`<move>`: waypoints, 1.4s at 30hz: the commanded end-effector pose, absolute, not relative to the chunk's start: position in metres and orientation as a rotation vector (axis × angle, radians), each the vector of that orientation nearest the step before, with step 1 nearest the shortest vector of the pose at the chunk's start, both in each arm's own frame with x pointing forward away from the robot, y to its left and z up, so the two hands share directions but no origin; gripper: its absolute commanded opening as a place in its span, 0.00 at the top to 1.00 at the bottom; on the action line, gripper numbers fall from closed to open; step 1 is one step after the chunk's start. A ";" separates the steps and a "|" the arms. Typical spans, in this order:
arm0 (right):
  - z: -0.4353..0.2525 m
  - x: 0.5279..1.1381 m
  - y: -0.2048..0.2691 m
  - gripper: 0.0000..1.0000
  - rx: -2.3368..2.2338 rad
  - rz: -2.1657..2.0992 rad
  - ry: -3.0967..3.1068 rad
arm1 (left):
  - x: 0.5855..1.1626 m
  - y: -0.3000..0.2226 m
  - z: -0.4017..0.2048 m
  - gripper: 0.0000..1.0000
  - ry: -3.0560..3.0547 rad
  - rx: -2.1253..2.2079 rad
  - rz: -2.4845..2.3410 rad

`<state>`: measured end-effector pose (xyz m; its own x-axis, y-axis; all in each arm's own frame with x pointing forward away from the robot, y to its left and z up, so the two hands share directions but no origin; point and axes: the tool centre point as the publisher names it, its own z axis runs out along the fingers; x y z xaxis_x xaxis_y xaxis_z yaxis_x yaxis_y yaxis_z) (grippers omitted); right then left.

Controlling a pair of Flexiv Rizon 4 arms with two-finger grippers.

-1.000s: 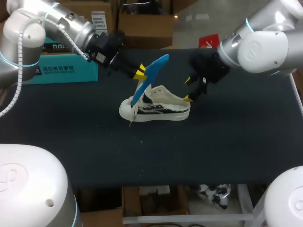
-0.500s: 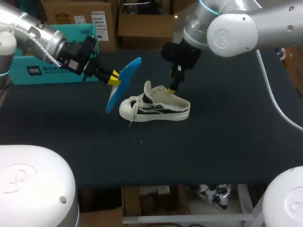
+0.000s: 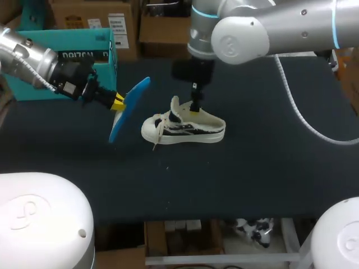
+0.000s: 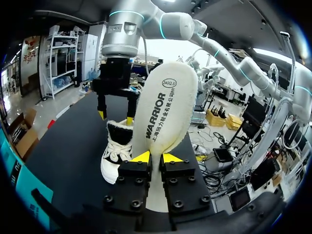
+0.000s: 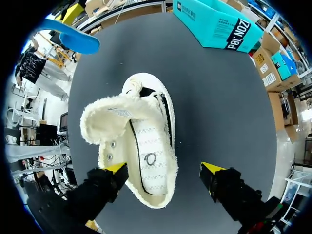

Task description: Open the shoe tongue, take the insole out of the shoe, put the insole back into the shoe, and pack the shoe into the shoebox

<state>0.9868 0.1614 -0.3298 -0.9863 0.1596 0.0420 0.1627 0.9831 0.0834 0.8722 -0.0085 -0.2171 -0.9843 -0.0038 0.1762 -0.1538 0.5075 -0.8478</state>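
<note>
Left of centre, the left gripper [image 3: 116, 101] pinches the blue insole [image 3: 130, 103] tight. The right gripper [image 5: 165, 169] hangs wide open over the shoe [image 3: 185, 128].

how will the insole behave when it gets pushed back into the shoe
Probably light: the left claw holds the insole out by its middle with little sag. Likely thin and bendy, so it may buckle at the shoe opening. Its cloth-like face probably isn't slippery.
</note>
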 end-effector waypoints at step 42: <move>-0.320 0.939 0.165 1.00 -1.016 -0.059 -2.939 | 0.923 -0.042 -0.206 1.00 -2.496 -0.191 1.446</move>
<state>0.9480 0.1718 -0.3242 -0.8113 0.5834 0.0388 0.5829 0.8122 -0.0236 0.9035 -0.0353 -0.2066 -0.9909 0.1046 0.0847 -0.0216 0.4976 -0.8672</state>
